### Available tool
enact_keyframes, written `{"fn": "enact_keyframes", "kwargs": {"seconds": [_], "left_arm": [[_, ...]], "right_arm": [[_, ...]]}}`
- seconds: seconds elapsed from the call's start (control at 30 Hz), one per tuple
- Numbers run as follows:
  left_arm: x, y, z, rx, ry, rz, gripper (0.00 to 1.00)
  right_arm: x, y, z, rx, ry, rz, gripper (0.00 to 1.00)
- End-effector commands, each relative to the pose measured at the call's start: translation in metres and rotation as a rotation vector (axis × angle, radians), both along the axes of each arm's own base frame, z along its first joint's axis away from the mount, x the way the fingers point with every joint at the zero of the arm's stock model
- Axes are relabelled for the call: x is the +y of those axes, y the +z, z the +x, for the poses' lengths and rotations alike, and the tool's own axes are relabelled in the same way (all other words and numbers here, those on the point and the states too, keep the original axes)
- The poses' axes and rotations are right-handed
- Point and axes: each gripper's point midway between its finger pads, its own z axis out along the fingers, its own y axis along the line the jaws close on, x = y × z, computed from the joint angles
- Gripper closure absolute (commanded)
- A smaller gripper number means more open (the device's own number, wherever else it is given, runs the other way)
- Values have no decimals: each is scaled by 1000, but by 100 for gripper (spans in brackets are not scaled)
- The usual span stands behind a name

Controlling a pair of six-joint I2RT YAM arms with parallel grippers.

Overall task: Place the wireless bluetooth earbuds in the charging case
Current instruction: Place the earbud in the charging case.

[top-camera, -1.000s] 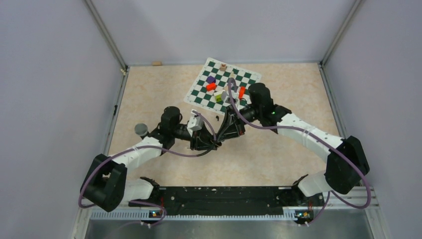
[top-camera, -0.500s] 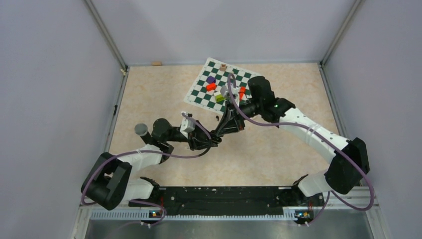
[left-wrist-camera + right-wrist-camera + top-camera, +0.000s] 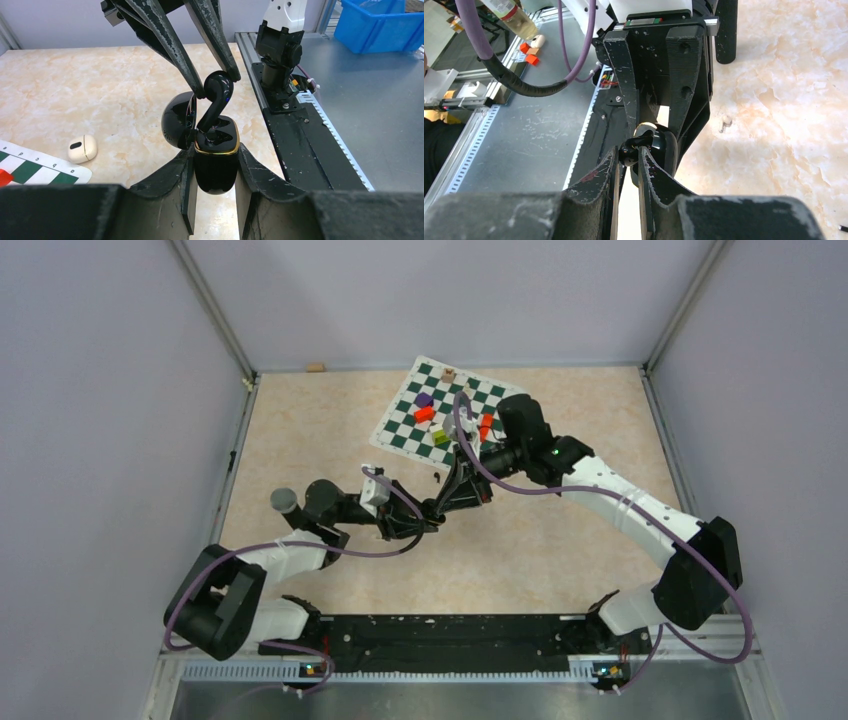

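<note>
My left gripper (image 3: 215, 172) is shut on the glossy black charging case (image 3: 215, 167), held upright with its lid (image 3: 177, 120) swung open to the left and a gold rim round the opening. My right gripper (image 3: 629, 157) is shut on one black earbud (image 3: 216, 97); its stem reaches down into the case's opening. In the right wrist view the earbud (image 3: 631, 147) sits pinched between the fingertips against the case (image 3: 666, 147). In the top view the two grippers meet at the table's middle (image 3: 437, 510). The other earbud is not visible.
A green-and-white chessboard mat (image 3: 445, 410) with small coloured blocks lies at the back. A small white pod (image 3: 82, 148) lies on the table beside the mat's corner. A grey knob (image 3: 283, 500) stands at the left. The black base rail (image 3: 295, 125) runs along the near edge.
Both arms shifted: the left gripper rose slightly with the case, the right gripper barely moved. Since half a second ago almost nothing has moved.
</note>
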Motion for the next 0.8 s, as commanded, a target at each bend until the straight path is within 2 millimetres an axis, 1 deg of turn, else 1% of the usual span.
{"fn": "enact_keyframes", "kwargs": {"seconds": [0.0,0.13,0.37,0.53,0.77], "left_arm": [[-1,5,1,-33,2,-19,100],[-1,5,2,-31,1,-16,100],[-1,4,1,-29,-6,-13,100],[-1,4,-1,-31,-14,-12,100],[-1,4,-5,-42,-34,-9,100]], "right_arm": [[6,7,-3,-42,24,21,96],[8,5,-5,-42,32,18,96],[10,-4,-7,-41,37,2,96],[12,-9,-4,-48,25,-11,96],[15,-8,2,-61,3,-17,95]]}}
